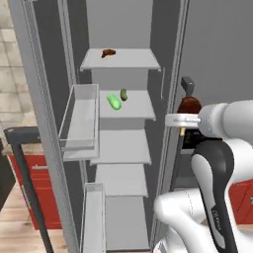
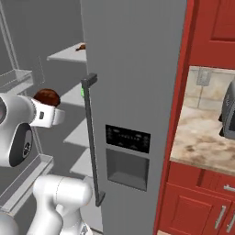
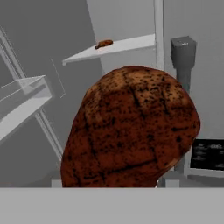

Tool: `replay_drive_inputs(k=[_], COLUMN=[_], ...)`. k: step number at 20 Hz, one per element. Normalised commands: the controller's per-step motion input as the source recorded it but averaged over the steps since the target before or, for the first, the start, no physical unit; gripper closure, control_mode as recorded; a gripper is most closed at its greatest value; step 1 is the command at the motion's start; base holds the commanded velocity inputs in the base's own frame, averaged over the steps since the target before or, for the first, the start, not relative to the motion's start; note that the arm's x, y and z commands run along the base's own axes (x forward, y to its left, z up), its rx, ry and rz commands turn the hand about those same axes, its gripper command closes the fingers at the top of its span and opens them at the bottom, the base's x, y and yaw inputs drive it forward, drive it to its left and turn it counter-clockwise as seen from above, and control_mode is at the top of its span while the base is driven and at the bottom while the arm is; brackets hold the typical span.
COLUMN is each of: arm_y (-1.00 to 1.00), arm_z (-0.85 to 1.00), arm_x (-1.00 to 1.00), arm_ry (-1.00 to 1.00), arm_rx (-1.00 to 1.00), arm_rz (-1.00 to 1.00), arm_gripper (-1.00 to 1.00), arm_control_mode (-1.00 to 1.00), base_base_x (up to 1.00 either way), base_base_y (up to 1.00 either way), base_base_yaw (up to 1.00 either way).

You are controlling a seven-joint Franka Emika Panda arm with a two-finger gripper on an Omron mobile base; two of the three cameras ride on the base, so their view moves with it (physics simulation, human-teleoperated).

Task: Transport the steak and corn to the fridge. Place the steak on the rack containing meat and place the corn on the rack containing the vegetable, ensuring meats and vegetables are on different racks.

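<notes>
Step in hand, as judged: carrying the steak (image 3: 131,127) to the rack containing meat (image 1: 129,61), the top shelf of the open fridge (image 2: 137,69), where a small reddish-brown meat piece (image 1: 108,52) already lies at about 10 o'clock on the panel. The hand (image 1: 188,117) is closed on the steak; in the hand view the steak is seen large and close, and in the left base view it sits as a dark brown lump above the white wrist. The corn (image 1: 114,102) is seen on the shelf below, just beside the vegetable (image 1: 123,94), so that part appears done. To do this step well, the steak should be raised above the level of the top shelf before being moved inward, toward 10 o'clock in the left base view, so that the shelf edge and the door frame at 3 o'clock are cleared; release should be made only once the steak is over bare panel, apart from the meat piece. Pose: the forearm is held roughly level at mid-height outside the compartment, the wrist pointing toward the shelves, the elbow bent low at 5 o'clock.
</notes>
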Motion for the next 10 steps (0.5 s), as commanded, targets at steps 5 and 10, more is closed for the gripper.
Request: replay_drive_inputs(k=[5, 10], arm_y=[0.0, 0.0], arm_z=[0.0, 0.0], arm_x=[0.0, 0.0], arm_ry=[0.0, 0.0], arm_rx=[0.0, 0.0], arm_rz=[0.0, 0.0], arm_gripper=[1.0, 1.0], arm_control_mode=[1.0, 1.0], base_base_x=[0.67, 0.22], base_base_y=[0.07, 0.16], base_base_yaw=[0.24, 0.4])
